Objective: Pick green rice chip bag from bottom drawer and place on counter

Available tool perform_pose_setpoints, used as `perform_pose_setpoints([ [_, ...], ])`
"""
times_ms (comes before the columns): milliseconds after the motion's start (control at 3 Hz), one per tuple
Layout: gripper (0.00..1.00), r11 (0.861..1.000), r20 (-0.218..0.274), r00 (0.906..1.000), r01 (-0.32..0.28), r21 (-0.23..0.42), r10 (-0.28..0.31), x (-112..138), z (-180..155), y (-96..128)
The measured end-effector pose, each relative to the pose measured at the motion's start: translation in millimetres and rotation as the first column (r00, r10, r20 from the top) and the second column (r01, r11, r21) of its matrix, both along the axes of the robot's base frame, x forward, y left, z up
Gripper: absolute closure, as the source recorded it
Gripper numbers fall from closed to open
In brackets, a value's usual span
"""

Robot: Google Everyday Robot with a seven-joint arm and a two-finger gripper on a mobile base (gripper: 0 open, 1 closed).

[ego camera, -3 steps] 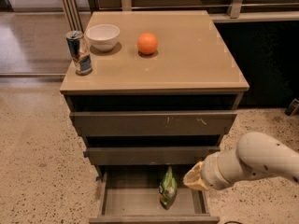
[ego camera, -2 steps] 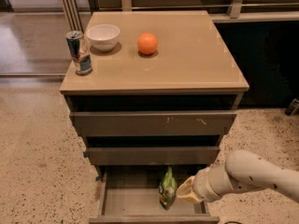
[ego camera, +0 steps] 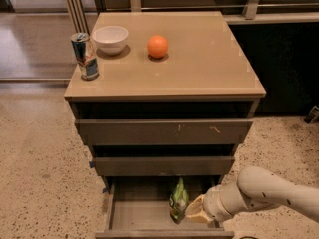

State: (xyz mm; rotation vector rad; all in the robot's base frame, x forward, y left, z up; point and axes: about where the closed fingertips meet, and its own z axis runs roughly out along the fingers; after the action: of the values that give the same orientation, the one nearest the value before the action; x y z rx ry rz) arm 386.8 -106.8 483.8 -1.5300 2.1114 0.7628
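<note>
- Where the speckled floor spreads out on either side, the drawer cabinet stands in the middle of my view, with three grey-brown drawers stacked under its top.
- Its counter is a flat, glossy beige-tan square with a thin edge, and three small things sit on its back left part.
- The top drawer, its front scratched, is pulled out a little, and the middle drawer below it is also slightly out.
- The bottom drawer is pulled out the farthest, a shallow box whose inside I can see from above.
- My arm, pale and rounded, comes in from the lower right edge and reaches left toward the right side of that open drawer.
- A white bowl sits upright near the counter's back left corner.
- A silver-blue can stands upright at the counter's left edge, just beside the bowl and in front of it.
- The green rice chip bag is inside the bottom drawer, standing upright a little right of the middle, its top close under the middle drawer's front.
- An orange rests on the counter to the right of the bowl, apart from it.
- My claw is down in the bottom drawer, right against the bag's right side, not clamped on the bag; whether it is apart or together I cannot tell.
</note>
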Motion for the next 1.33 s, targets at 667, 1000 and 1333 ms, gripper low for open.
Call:
perform_pose_setpoints([
  [667, 1.00, 0.996, 0.205, 0.9779, 0.056, -0.062, -0.043, 44, -63, -24],
  [1000, 1.00, 0.995, 0.286, 0.9579, 0.053, -0.085, -0.026, 83, -105, -35],
  [1333, 1.00, 0.995, 0.310, 0.9501, 0.059, -0.085, -0.030, 126, -146, -40],
])
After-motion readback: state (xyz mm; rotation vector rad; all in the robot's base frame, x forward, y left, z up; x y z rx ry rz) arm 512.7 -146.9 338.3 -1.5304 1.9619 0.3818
